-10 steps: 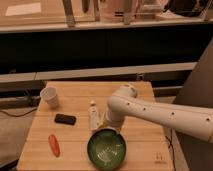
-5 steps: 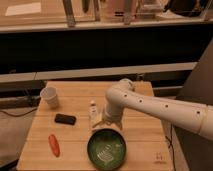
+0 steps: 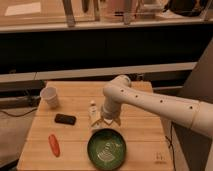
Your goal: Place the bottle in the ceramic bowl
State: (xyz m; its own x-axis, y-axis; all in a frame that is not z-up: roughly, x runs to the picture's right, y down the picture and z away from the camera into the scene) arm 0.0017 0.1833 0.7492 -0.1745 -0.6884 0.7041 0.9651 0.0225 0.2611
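Note:
The bottle [image 3: 93, 113] is small and whitish and stands upright near the middle of the wooden table [image 3: 145, 140]. The ceramic bowl [image 3: 106, 148] is dark green with pale swirls and sits at the table's front, just below the bottle. My gripper [image 3: 106, 120] hangs from the white arm directly right of the bottle, close beside it and just above the bowl's far rim. The bottle stands on the table.
A white paper cup [image 3: 50, 96] stands at the back left. A flat black object [image 3: 65, 119] lies left of the bottle. A red-orange object [image 3: 53, 144] lies at the front left. A dark shelf and wall run behind the table.
The arm has barely moved, the gripper staying just beside the bottle. The bottle and bowl have not moved.

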